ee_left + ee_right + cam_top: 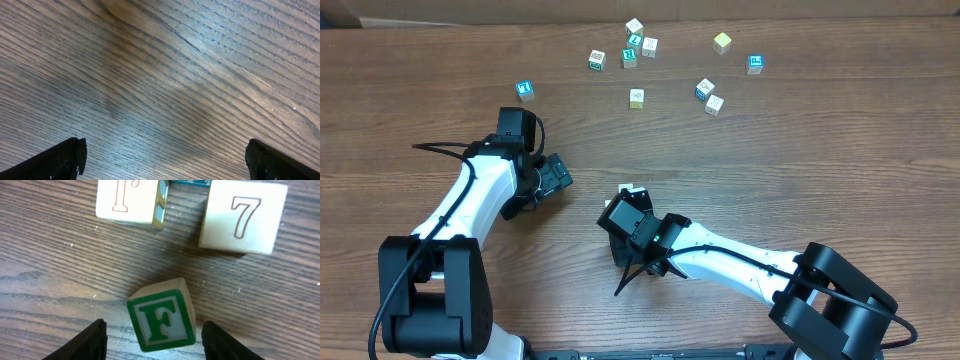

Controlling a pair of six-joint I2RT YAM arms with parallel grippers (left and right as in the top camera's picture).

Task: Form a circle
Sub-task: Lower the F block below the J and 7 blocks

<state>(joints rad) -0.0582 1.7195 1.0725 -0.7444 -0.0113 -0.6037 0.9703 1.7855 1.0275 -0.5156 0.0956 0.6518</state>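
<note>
Overhead straight down over the whole table (420, 100); both wrist views close, downward onto its wood.

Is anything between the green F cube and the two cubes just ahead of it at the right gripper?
Nothing visible. The F cube lies between the open fingers of the right gripper, and only bare table separates it from the 7 cube and the red-lettered cube.

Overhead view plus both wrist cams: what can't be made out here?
- Overhead: the right gripper covers the ring cubes; only a few pale corners show, so ring closure is unclear.
- Overhead: scattered cubes are too small to read.
- Right wrist: the red-letter cube is cut by the top edge; the blue-faced cube is almost wholly cut off.
- Left wrist: only bare table; no cubes in view.
</note>
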